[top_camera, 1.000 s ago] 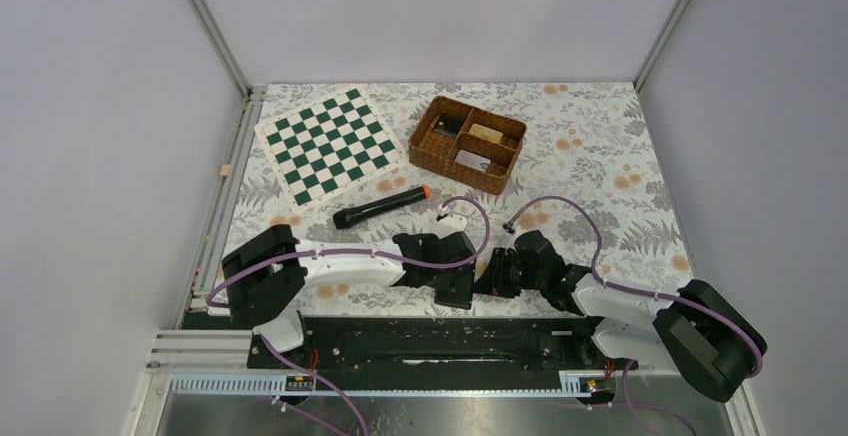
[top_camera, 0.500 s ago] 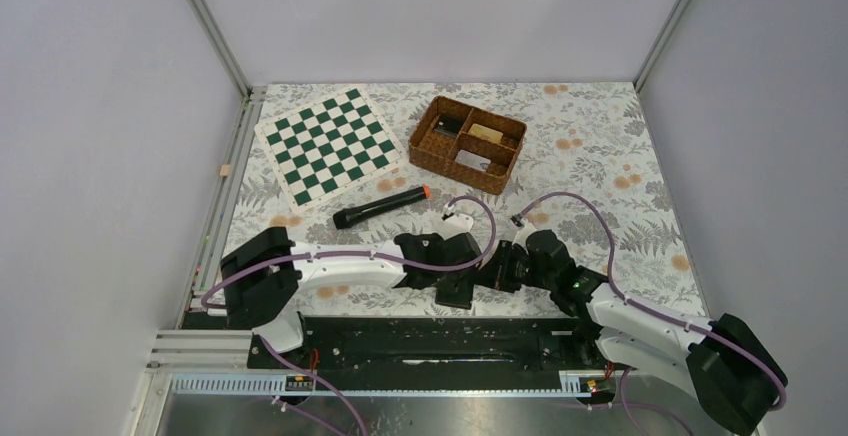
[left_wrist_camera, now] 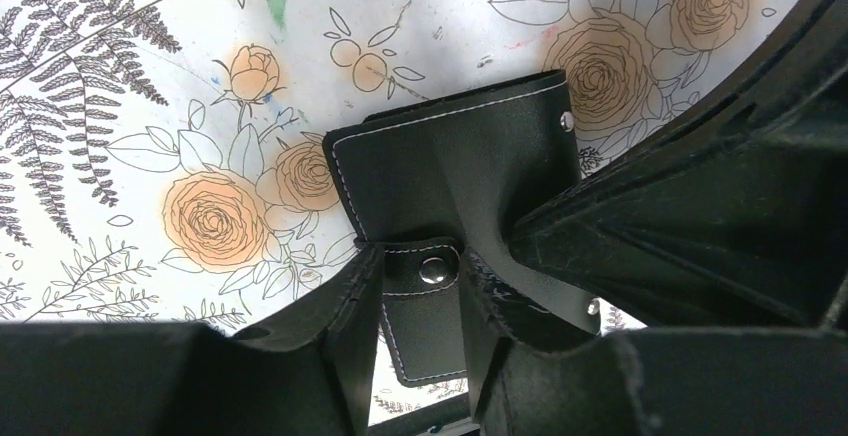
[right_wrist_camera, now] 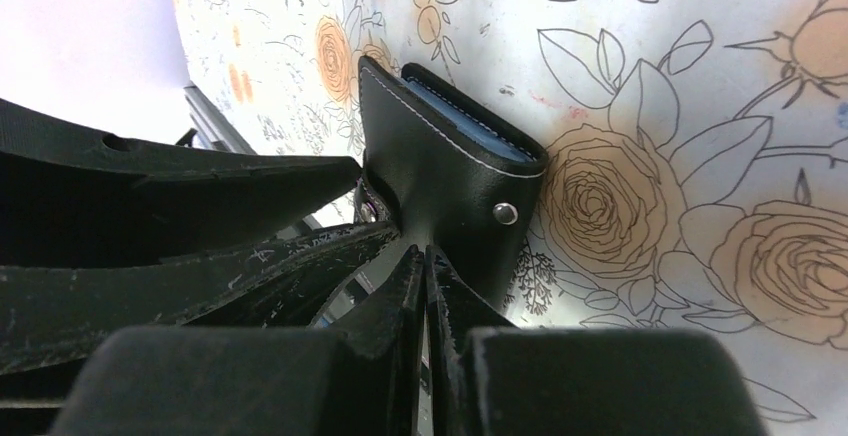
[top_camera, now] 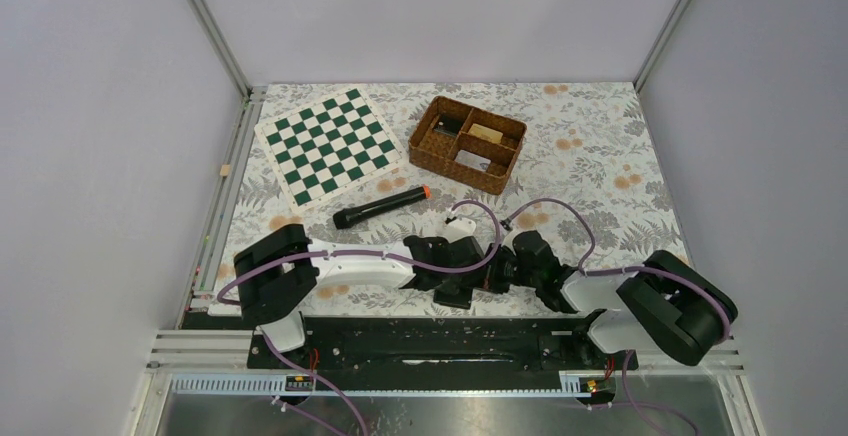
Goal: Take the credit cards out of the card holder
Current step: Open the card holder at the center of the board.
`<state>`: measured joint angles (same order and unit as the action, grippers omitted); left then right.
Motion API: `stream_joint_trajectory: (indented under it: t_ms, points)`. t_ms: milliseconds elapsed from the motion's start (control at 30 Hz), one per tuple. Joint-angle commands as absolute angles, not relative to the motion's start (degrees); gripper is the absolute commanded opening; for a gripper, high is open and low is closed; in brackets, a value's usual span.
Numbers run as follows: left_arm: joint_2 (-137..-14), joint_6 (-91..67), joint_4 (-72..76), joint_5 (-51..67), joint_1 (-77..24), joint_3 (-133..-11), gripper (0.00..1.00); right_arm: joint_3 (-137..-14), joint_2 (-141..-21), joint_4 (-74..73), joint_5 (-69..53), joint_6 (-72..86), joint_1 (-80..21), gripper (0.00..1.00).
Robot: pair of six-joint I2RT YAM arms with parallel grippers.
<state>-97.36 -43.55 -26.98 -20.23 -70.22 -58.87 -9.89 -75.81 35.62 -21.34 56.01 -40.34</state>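
The card holder (left_wrist_camera: 450,166) is a closed black wallet lying on the floral table near its front edge. Its snap tab (left_wrist_camera: 432,268) sits between my left gripper's (left_wrist_camera: 420,316) fingers, which press on the strip from both sides. My right gripper (right_wrist_camera: 425,256) is shut, its tips over the face of the wallet's black cover (right_wrist_camera: 440,171). A thin blue-grey inner edge (right_wrist_camera: 480,141) shows at the wallet's far side. In the top view the two grippers (top_camera: 470,274) (top_camera: 500,272) meet over the wallet and mostly hide it. The credit cards are hidden.
A black cylinder with an orange tip (top_camera: 380,207) lies just behind the left arm. A green-and-white chessboard mat (top_camera: 330,146) is at the back left. A brown wicker basket (top_camera: 467,143) stands at the back centre. The black rail (top_camera: 430,341) runs along the near edge.
The right arm has swung and its gripper has moved left, closer against the left gripper over the wallet. The left arm has shifted slightly right.
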Motion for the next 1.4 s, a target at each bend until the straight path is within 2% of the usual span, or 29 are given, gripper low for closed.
stream_joint_trajectory:
  t_ms: [0,200,467,867,1033,1233,1367]
  points:
    - [-98.1,-44.4,-25.3,-21.6,-70.4,-58.8,0.28,-7.0,-80.0,43.8,-21.5,57.8,-40.3,0.08]
    - [-98.1,-44.1,-26.9,-22.1,-70.4,-59.5,0.13,-6.9,-82.7,46.0,-21.8,58.2,-40.3,0.09]
    - [-93.3,-44.6,-27.8,-22.1,-70.3,-59.0,0.01,-7.0,-85.0,45.9,-21.4,58.1,-39.9,0.08]
    - [-87.6,-44.5,-27.6,-18.8,-68.5,-57.4,0.00,-6.2,-84.8,44.6,-21.2,57.1,-38.8,0.08]
    - [-87.9,-44.1,-25.6,-17.9,-68.6,-56.9,0.27,-6.4,-84.1,45.2,-21.9,57.3,-38.9,0.08]
    - [-92.1,-42.8,-26.6,-18.8,-69.9,-59.4,0.47,-6.4,-83.3,44.9,-21.9,57.3,-38.9,0.09]
    - [-94.8,-42.2,-27.6,-20.7,-71.1,-61.0,0.53,-6.4,-83.4,45.0,-22.0,57.3,-38.9,0.09]
